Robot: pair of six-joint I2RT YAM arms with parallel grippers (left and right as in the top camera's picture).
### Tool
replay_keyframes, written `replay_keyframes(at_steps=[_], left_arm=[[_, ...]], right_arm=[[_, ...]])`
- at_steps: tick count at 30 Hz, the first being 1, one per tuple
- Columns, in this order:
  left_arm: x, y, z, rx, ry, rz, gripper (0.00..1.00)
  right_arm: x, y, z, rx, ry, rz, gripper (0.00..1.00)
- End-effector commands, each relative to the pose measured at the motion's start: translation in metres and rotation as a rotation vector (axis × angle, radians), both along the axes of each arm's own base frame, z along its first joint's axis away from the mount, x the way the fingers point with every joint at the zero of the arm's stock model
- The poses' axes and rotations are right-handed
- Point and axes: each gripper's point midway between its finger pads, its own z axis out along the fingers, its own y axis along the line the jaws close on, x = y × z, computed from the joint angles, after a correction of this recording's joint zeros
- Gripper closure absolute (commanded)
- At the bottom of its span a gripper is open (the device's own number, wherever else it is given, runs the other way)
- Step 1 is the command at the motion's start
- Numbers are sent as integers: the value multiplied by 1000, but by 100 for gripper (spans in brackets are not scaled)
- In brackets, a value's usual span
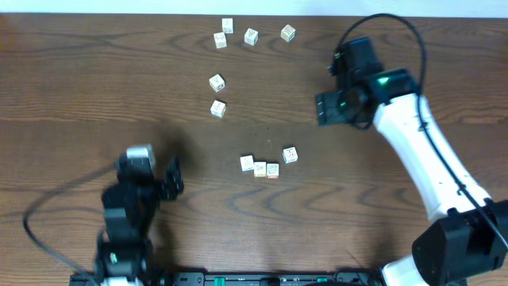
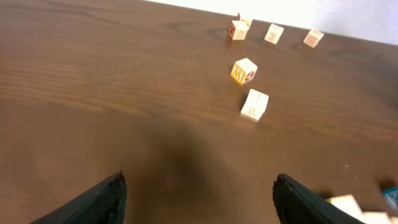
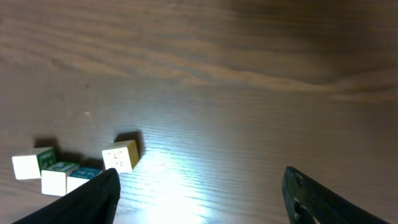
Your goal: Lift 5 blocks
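Note:
Several small cream blocks lie on the brown table (image 1: 95, 87). A row of three (image 1: 260, 168) sits near the middle, with one more block (image 1: 290, 154) just to its right. Two blocks (image 1: 217, 83) (image 1: 217, 108) lie farther back, and several others (image 1: 251, 36) lie near the far edge. My left gripper (image 1: 175, 176) (image 2: 199, 193) is open over bare wood, facing the back pair (image 2: 244, 70) (image 2: 254, 104). My right gripper (image 1: 324, 109) (image 3: 202, 186) is open and empty, above the table. The lone block (image 3: 120, 155) and the row (image 3: 31, 164) show at its lower left.
The table's far edge (image 2: 186, 7) runs behind the farthest blocks. The right arm (image 1: 413, 151) reaches in from the lower right corner. Bare wood covers the two far corners.

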Motion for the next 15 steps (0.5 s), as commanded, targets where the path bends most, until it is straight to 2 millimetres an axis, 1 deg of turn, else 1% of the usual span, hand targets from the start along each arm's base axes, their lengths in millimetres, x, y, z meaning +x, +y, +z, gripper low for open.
replay_keyframes(at_steps=[1, 3, 4, 6, 7, 8, 9, 10, 12, 15], left_arm=[[35, -12, 28, -28, 63, -58, 24], [49, -22, 25, -56, 151, -106, 24], [55, -24, 20, -67, 206, -116, 24], [65, -26, 8, -96, 280, -115, 24], [68, -31, 1, -147, 316, -113, 24], [69, -37, -4, -192, 341, -126, 24], [68, -49, -8, -242, 362, -181, 24], [65, -61, -9, -281, 376, -253, 24], [59, -78, -8, -306, 376, -377, 24], [59, -85, -3, -328, 357, -420, 24]], right_arm=[[15, -12, 39, 100, -69, -28, 18], [13, -17, 49, 145, -60, -32, 18], [11, -20, 52, 152, -52, -32, 18], [4, -28, 52, 149, -18, -49, 18], [-1, -31, 50, 146, 5, -56, 18], [-7, -34, 48, 140, 28, -55, 18], [-11, -34, 46, 133, 46, -44, 19], [-15, -35, 44, 122, 61, -23, 20], [-19, -35, 43, 108, 75, 5, 25], [-15, -32, 45, 128, 55, 10, 27]])
